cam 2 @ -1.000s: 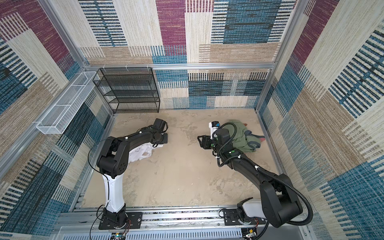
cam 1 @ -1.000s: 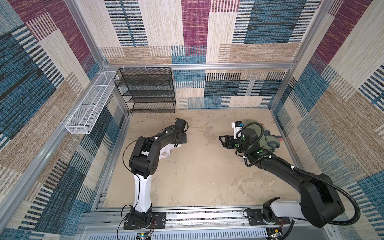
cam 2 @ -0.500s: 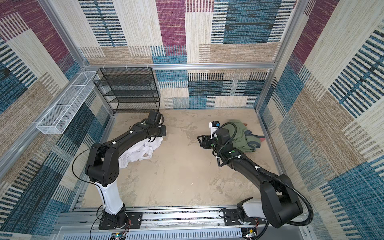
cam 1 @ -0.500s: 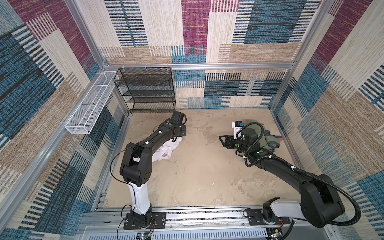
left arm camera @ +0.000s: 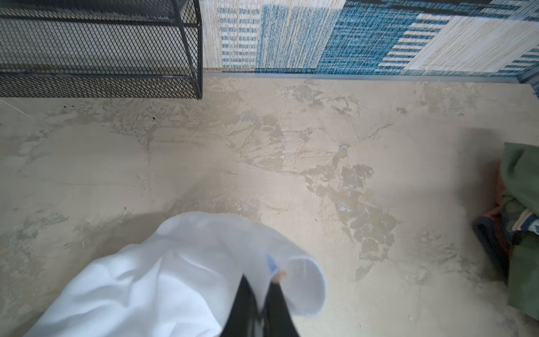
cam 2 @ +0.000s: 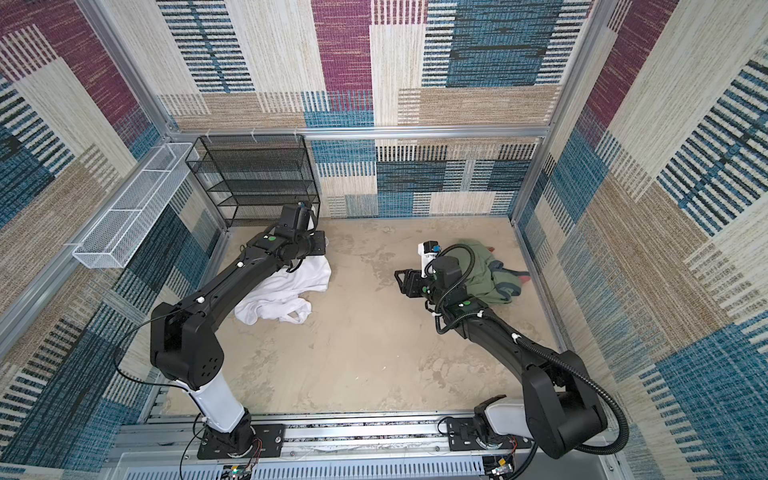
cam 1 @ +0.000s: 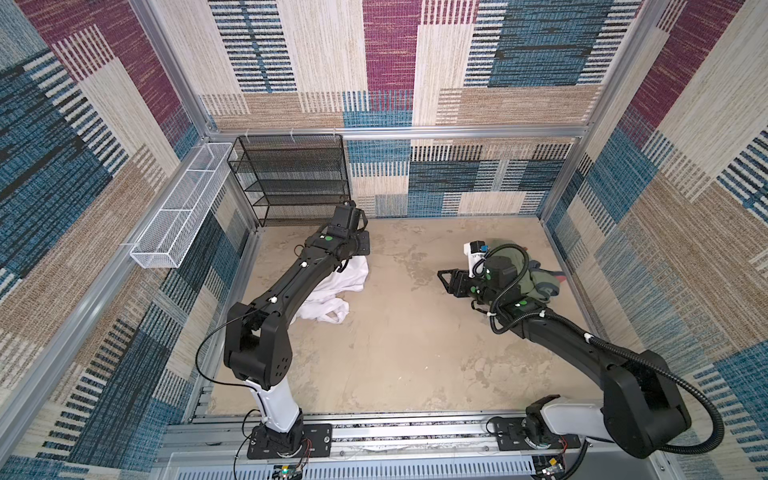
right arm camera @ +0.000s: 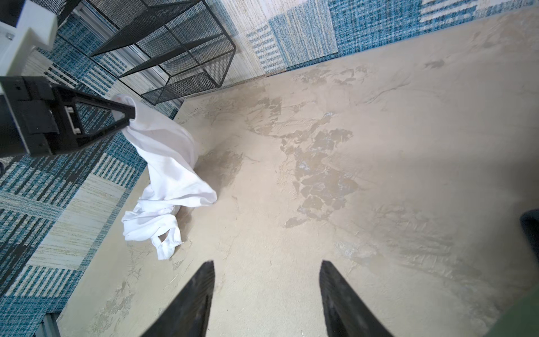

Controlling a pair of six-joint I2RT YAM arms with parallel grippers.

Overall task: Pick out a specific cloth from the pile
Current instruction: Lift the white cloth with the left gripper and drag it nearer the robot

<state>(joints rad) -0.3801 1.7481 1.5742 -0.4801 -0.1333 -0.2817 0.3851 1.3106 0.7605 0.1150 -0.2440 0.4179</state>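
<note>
**A:** Where is the cloth (cam 1: 328, 286)?

**B:** On the left of the tabletop (cam 1: 399, 332), just in front of the black rack (cam 1: 291, 178) and well apart from the pile (cam 1: 536, 274) on the right.

**A:** How does it lie from the jaws?

**B:** It hangs from the left jaws, which are clamped together on its top edge. From there it drops and trails back along the left arm (cam 1: 286, 291) toward that arm's base. So the long axis runs from the clamp near the rack down to the front-left, and the low end rests on the tabletop.

**A:** Which arm is nearer?

**B:** The left one, since it already has the grip. The right jaws are apart and empty. They sit just beside the pile, pointing across the bare middle toward the cloth.

**A:** How does the cloth look?

**B:** Plain white, thin and soft. It is stretched smooth just under the clamp and bunched in folds lower down. The strap loops (right arm camera: 163, 252) lie flat at the far end.

**A:** And the next move?

**B:** I'd judge it has to go up or away from that tail, because the loops on the tabletop would drag otherwise.
</note>
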